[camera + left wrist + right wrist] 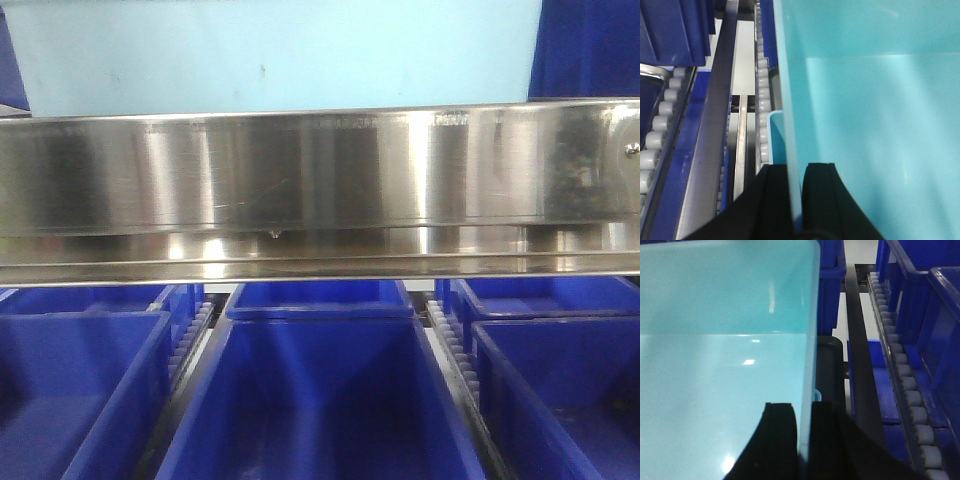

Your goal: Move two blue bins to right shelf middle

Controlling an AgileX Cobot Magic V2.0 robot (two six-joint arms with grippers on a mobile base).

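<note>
A light blue bin [280, 50] hangs above the steel shelf rail [320, 180], held from both sides. My left gripper [796, 167] is shut on the bin's left wall [790, 100], one black finger outside and one inside. On the opposite wall [810, 330] my right gripper [804, 405] is shut the same way. The bin's inside [870, 110] looks empty. A light blue lip [774, 135] shows just outside the left wall; I cannot tell whether it belongs to a second bin.
Dark blue bins [320, 390] fill the lanes below the rail, with more at the left [70, 390] and right [560, 390]. Roller tracks [762, 100] [897, 360] and dark dividers run beside the held bin. Other dark blue bins [940, 325] stand close on the right.
</note>
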